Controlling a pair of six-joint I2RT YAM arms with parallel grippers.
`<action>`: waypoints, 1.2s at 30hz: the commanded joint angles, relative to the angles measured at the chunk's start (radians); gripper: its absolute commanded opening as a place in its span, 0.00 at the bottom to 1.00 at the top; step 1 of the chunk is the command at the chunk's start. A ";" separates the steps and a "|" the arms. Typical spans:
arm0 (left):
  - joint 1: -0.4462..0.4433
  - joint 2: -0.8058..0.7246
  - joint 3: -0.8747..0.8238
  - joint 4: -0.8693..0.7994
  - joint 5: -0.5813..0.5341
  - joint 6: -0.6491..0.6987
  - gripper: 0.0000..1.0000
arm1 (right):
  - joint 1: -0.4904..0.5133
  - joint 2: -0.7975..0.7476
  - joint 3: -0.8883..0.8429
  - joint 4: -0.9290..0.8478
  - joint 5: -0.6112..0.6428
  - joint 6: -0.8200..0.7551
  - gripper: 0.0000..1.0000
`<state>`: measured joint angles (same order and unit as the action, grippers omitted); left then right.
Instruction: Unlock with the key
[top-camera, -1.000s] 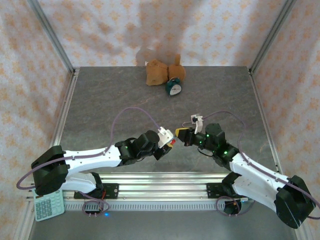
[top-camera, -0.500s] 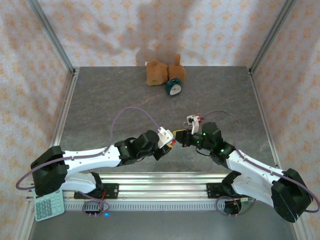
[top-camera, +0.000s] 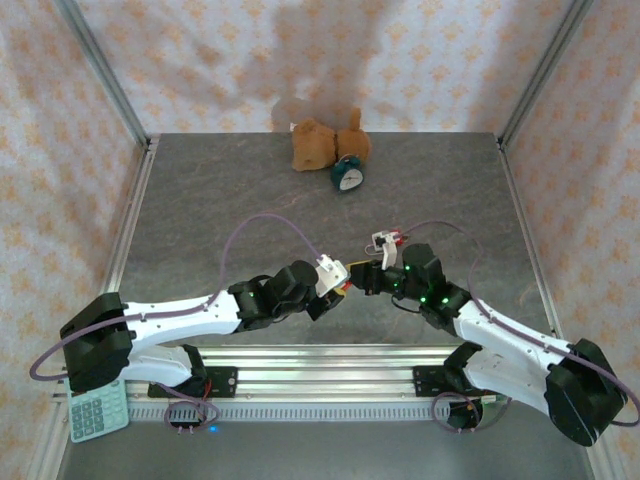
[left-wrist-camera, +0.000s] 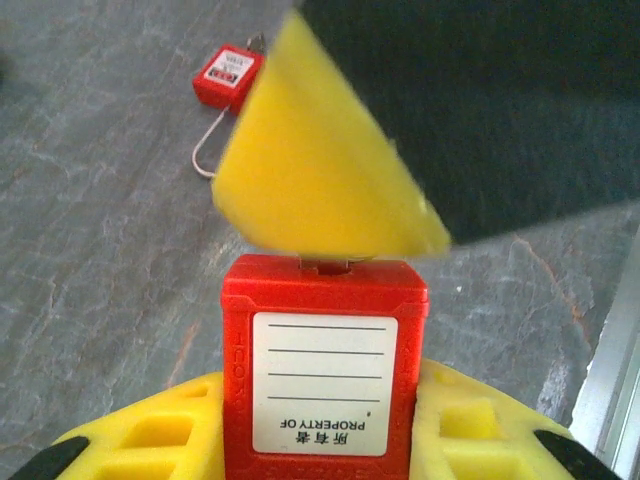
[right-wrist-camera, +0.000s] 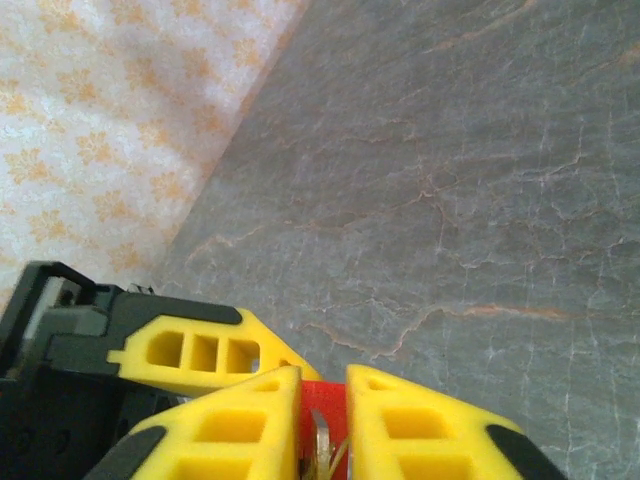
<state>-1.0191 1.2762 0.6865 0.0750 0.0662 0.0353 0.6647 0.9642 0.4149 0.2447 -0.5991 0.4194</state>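
Red plastic padlock, white label (left-wrist-camera: 325, 370): clamped between yellow fingers of left gripper (left-wrist-camera: 322, 445), held above grey stone-look table (top-camera: 200, 200), front centre.
Small metal key (right-wrist-camera: 320, 446): between fingers of right gripper (right-wrist-camera: 322, 380), narrow gap; firm pinch or slack, cannot tell.
Risk: slack fingers slip round key, no turn; off-axis twist pries padlock from left grip.

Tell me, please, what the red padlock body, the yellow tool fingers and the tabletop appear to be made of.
Padlock body: likely moulded plastic, smooth and slightly glossy, uniform red with a stuck-on paper-like label. Yellow fingers: probably plastic too, matte, with moulded-looking rectangular pockets. Tabletop: grey stone-look surface with pale and rusty veins; real stone or printed laminate, I cannot tell.
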 joint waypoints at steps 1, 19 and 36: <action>0.000 -0.063 0.058 0.123 -0.043 0.020 0.19 | 0.021 -0.028 0.052 -0.143 0.027 -0.015 0.25; -0.007 -0.115 0.001 0.065 -0.137 0.029 0.20 | 0.001 -0.278 0.128 -0.330 0.266 0.002 0.55; -0.198 0.066 0.079 0.139 -0.831 0.630 0.20 | -0.088 -0.371 0.064 -0.405 0.459 0.124 0.61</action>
<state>-1.1893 1.2980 0.7616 0.1013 -0.5354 0.4446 0.5816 0.6064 0.4839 -0.1436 -0.1600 0.5297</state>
